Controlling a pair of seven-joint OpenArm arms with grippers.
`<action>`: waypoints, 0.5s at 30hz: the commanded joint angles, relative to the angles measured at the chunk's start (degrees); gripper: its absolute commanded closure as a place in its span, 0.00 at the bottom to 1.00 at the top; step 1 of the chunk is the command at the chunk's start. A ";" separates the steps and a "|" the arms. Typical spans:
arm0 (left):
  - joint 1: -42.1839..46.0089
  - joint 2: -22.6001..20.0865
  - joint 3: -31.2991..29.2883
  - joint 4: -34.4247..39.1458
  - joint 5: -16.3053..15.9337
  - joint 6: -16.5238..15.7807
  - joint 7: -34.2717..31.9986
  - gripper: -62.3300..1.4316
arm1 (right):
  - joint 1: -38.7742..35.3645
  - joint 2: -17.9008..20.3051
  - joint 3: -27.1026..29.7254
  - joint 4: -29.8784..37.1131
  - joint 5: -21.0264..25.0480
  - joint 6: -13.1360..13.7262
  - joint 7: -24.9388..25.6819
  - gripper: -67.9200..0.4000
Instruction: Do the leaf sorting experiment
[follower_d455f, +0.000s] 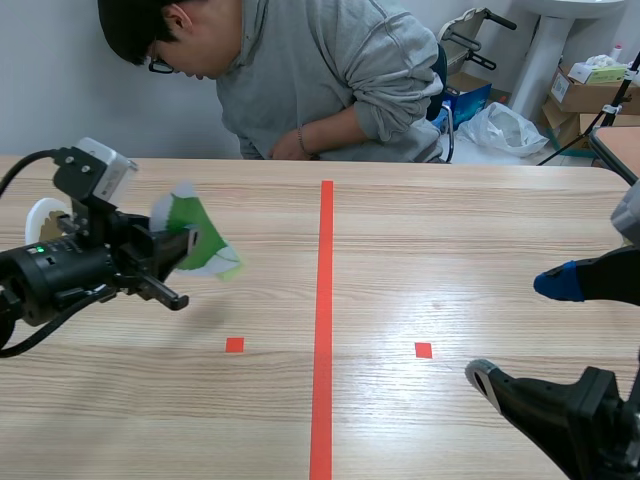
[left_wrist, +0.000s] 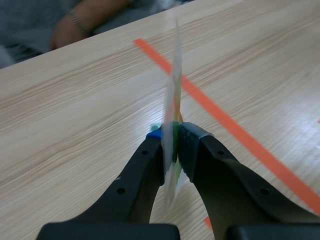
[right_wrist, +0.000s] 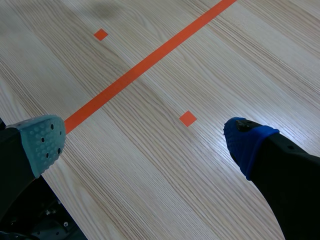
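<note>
Wooden tabletop (follower_d455f: 450, 250), leaf card (follower_d455f: 200, 238) mid-carry.
Left tool (left_wrist: 172, 145) pinches the leaf card aloft; right tool (right_wrist: 145, 142) gapes wide. Next, probably: lay it in its sorting spot.

This looks like a robotics lab: a wood surface (follower_d455f: 470, 240) with an orange tape line (follower_d455f: 324, 330), one black robot arm (follower_d455f: 50, 275) at the left and another arm (follower_d455f: 570, 415) at the lower right, a person (follower_d455f: 310, 80) seated at the top, and cardboard boxes (follower_d455f: 585, 85) and a plastic bag (follower_d455f: 505, 128) at the upper right.
</note>
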 joint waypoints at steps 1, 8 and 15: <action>0.33 0.24 -1.44 1.20 -0.66 0.37 -0.81 0.90 | 0.68 0.72 0.74 0.17 0.63 0.44 0.68 0.02; 4.15 0.33 -8.13 2.03 -0.79 6.16 -0.52 0.90 | 0.68 0.72 0.74 0.17 0.63 0.44 0.72 0.02; 5.55 0.92 -11.61 1.86 -0.07 14.84 -0.11 0.90 | 0.68 0.70 0.74 0.17 0.63 0.44 0.90 0.02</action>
